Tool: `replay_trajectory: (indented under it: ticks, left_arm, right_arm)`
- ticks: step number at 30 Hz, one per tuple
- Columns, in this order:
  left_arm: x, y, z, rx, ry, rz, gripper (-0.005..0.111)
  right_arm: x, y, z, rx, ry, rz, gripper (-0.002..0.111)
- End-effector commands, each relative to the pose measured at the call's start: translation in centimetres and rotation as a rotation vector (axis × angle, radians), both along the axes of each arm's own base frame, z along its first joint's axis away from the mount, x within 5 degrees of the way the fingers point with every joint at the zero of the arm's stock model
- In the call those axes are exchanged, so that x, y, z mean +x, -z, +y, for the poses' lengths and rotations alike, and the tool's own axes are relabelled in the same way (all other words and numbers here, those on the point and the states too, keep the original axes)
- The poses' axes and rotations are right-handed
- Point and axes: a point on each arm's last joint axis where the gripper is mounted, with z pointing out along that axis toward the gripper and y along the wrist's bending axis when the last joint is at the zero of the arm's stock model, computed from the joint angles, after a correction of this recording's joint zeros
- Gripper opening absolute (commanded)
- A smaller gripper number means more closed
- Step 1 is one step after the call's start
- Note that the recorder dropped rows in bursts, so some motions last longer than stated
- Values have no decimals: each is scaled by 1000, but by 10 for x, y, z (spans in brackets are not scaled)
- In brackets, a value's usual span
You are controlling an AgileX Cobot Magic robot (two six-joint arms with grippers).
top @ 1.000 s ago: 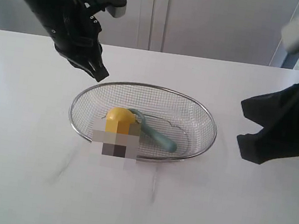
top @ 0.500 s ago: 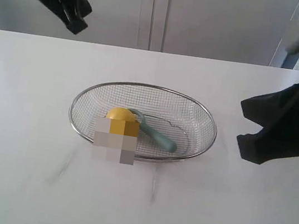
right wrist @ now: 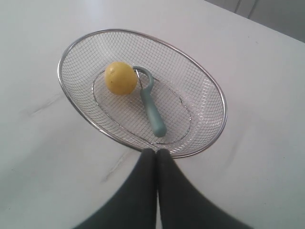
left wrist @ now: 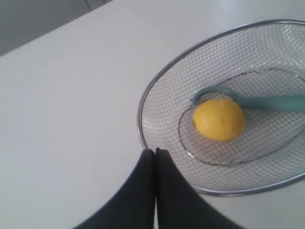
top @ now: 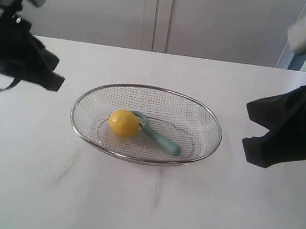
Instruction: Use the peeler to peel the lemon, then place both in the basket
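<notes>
While the lemon (top: pixel 123 123) and peeler (top: pixel 161 139) lie touching inside the mid-frame basket (top: pixel 151 88), handle pointing lower right, the left gripper (top: pixel 56 81) and right gripper (right wrist: pixel 156 151) hang pinched closed, empty, the right seemingly nearer the camera.

I see a white worktop (top: pixel 27 188) filling most of the exterior view, glossy, with a faint grey streak (top: pixel 64 171) toward its left front and a thinner mark (top: pixel 156 194) near the middle front. Behind its far edge stand pale panels (top: pixel 224 21) with a vertical seam (top: pixel 157 11) between them
</notes>
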Motion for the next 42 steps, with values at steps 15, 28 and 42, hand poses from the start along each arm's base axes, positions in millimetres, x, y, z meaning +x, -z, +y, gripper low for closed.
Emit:
replay_trajectory:
  ticks: [15,28,42]
  left_arm:
    - [-134,92,97,-335,-387,-282,0]
    - [-168,111,114,-437,-556,-317,0]
    - [-185,129,111,-269,-488,-188,0]
  right_arm:
    - [0,-2,-1,3,4,-17,0]
    - [0,-2,-1,3,4,-16,0]
    - [0,-2,-1,3,4,-16,0]
